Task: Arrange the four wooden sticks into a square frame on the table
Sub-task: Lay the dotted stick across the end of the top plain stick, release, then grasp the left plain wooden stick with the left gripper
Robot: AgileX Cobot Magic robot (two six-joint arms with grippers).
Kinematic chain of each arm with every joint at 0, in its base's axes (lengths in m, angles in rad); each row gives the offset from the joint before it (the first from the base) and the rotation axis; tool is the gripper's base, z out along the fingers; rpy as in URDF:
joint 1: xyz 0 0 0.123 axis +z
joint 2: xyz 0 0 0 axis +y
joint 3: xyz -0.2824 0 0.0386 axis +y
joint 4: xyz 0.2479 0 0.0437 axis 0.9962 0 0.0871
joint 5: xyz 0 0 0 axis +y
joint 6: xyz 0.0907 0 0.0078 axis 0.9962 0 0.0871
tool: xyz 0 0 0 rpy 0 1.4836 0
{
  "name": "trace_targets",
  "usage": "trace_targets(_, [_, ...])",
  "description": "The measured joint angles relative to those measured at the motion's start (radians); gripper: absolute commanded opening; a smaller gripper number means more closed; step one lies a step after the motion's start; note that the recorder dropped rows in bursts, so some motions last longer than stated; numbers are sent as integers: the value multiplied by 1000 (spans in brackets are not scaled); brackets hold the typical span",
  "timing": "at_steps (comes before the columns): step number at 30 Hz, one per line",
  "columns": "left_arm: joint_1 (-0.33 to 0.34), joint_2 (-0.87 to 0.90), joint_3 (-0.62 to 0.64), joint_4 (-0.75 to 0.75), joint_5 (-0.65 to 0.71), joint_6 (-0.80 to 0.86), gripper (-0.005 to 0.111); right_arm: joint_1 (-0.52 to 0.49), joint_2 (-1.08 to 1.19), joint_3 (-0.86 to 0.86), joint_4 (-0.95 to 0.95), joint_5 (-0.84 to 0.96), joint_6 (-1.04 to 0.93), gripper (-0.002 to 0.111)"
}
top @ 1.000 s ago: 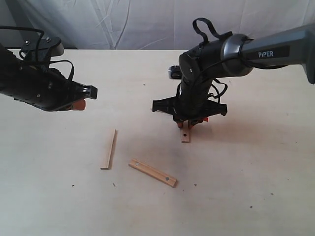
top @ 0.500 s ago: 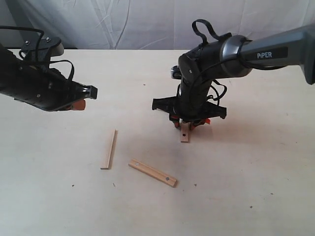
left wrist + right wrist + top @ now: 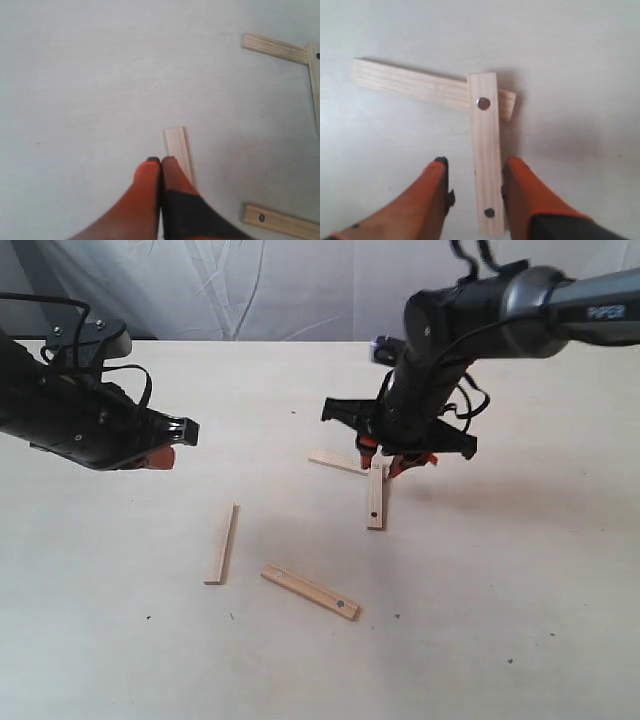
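Note:
Two of the four wooden sticks form an L on the table (image 3: pixel 520 570): a holed stick (image 3: pixel 376 496) (image 3: pixel 485 150) lies with its far end over a plain stick (image 3: pixel 336 461) (image 3: pixel 412 84). My right gripper (image 3: pixel 391 462) (image 3: pixel 476 164) hovers open above the holed stick, one finger on each side, with a gap at one finger (image 3: pixel 439 172). A plain stick (image 3: pixel 222 543) (image 3: pixel 178 150) and another holed stick (image 3: pixel 311 591) (image 3: pixel 280 222) lie apart nearer the front. My left gripper (image 3: pixel 163 454) (image 3: pixel 160 160) is shut on nothing, high above the plain stick.
A white cloth backdrop (image 3: pixel 260 290) hangs behind the table's far edge. The left arm's black body (image 3: pixel 70 410) hangs over the table's left side. The right arm (image 3: pixel 480 310) reaches in from the upper right.
My right gripper has risen straight up from the holed stick, now open. That uncovers the plain stick under the holed one's far end. The left arm has not moved.

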Motion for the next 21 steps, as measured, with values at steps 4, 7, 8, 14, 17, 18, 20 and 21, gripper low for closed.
trace_targets(4, [-75, 8, 0, 38, 2, -2, 0, -79, -64, 0, 52, 52, -109, 34])
trace_targets(7, [-151, 38, 0, 112, -8, -53, 2, -114, -88, 0, 55, 79, -143, 34])
trace_targets(8, [-172, 54, 0, 149, -15, -88, 5, -121, -90, 0, 55, 85, -150, 34])
trace_targets(14, [-216, 172, 0, 317, -49, -268, 41, -122, -91, 0, 51, 85, -163, 34])
trace_targets(17, [-216, 208, 0, 323, -63, -278, 51, -122, -87, 0, 51, 84, -165, 34])
trace_targets(18, [-216, 221, 0, 323, -67, -280, 52, -122, -87, 0, 51, 84, -167, 34])
trace_targets(20, [-216, 245, 0, 323, -76, -284, 52, -122, -82, 0, 51, 81, -169, 34])
trace_targets(21, [-216, 268, 0, 321, -80, -284, 52, -122, -79, 0, 51, 75, -169, 34])
